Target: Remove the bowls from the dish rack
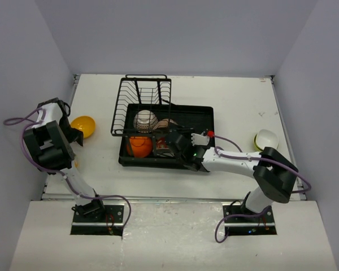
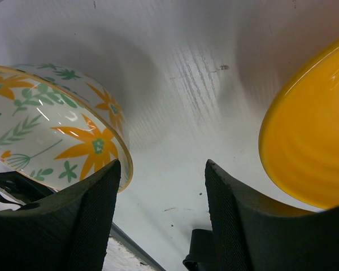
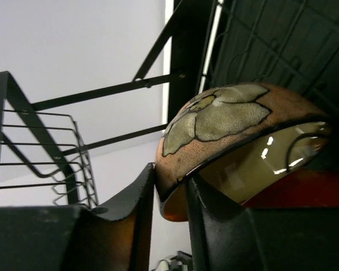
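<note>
The right gripper [image 3: 170,186] is inside the dish rack [image 1: 142,93] and its jaws stand narrow on the rim of the brown bowl [image 3: 231,121]. One finger closes toward the outer wall and the other toward the glossy inside, but the rim does not yet fill the gap. The left gripper [image 2: 163,169] is well apart from the rack, its jaws wide over the table [image 2: 175,84] and holding nothing, with the floral bowl [image 2: 56,127] just outside one finger and the yellow bowl [image 2: 311,135] just outside the other.

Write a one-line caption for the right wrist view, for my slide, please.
Right gripper closes on the rim of a brown patterned bowl inside the black dish rack.
</note>
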You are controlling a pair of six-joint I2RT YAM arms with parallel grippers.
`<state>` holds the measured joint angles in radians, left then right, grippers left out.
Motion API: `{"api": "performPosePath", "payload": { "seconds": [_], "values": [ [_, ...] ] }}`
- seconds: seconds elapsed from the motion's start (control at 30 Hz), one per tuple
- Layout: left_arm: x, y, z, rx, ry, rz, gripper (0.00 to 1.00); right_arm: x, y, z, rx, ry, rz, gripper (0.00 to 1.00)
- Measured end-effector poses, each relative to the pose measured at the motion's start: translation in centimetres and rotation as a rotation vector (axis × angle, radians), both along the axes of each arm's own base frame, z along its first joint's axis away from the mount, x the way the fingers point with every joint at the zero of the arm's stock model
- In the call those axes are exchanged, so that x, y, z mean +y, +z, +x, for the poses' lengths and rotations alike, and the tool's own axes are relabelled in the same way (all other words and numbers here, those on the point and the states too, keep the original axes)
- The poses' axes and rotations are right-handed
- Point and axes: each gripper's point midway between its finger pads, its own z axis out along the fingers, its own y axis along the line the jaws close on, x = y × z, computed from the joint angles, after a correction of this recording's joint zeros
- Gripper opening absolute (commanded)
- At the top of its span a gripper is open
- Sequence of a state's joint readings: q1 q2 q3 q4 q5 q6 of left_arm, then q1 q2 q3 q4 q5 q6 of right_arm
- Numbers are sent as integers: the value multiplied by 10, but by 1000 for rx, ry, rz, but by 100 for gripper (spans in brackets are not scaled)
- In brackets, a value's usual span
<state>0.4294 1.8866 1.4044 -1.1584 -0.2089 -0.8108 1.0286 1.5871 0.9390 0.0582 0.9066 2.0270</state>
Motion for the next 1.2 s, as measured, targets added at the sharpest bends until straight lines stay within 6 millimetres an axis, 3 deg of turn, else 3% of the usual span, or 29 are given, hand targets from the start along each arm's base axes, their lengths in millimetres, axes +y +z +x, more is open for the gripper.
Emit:
{"api": "performPosePath", "payload": {
  "seconds": [0.07, 0.2, 0.5, 0.9, 1.2],
  "values": [
    [0, 0, 0, -1, 0, -1, 63, 3, 2, 3, -10, -5, 27, 22],
    [0, 0, 1, -3, 0, -2, 63, 10, 6, 7, -23, 1, 81, 0],
    [0, 0, 3, -5, 0, -3, 63, 17, 8, 6, -41, 21, 130, 0],
    [-2, 0, 10, -33, 2, -22, 69, -3, 12, -4, -146, 48, 350, 0],
    [-9, -2, 13, -57, 3, -56, 82, -14, 13, -10, -169, 64, 377, 0]
  ]
}}
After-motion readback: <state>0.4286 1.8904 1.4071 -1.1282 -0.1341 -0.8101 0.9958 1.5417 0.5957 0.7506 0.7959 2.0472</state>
